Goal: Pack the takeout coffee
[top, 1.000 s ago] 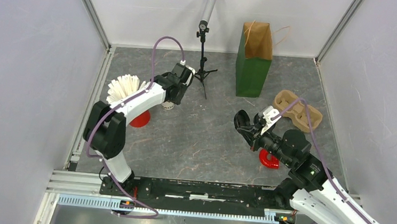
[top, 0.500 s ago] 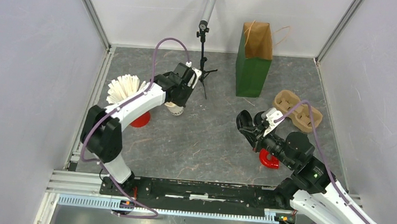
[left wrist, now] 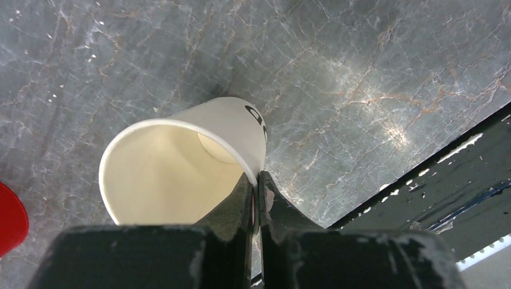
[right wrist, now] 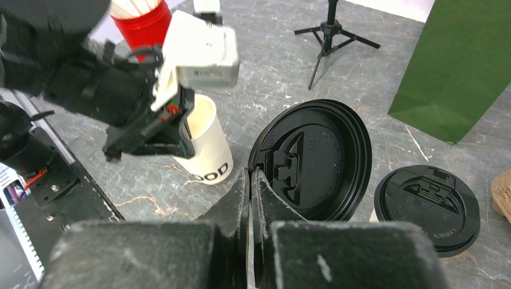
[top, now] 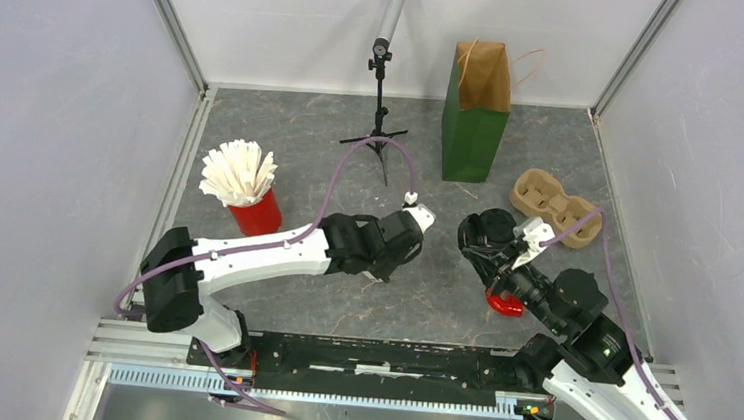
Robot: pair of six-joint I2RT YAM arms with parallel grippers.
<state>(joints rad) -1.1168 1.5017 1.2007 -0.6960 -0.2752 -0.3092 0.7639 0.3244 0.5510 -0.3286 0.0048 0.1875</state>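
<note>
Obs: the left gripper [left wrist: 255, 180] has its jaws closed on the rim of the cream cup [left wrist: 181, 162], one finger inside and one outside. The cup is lidless, at mid-frame in the overhead view, just left of the right gripper [right wrist: 249, 176], whose jaws pinch the edge of the black lid [right wrist: 313, 159]. The green bag [top: 475, 128] stands well apart, upper right.

Step, as judged: lidding. Set the cup flat on the counter [top: 352, 158], move the grip off the rim, bring the lid down level, press evenly.

Versus a second ago: cup and left arm were upper left, by the red stick cup [top: 252, 216]; now central.
</note>
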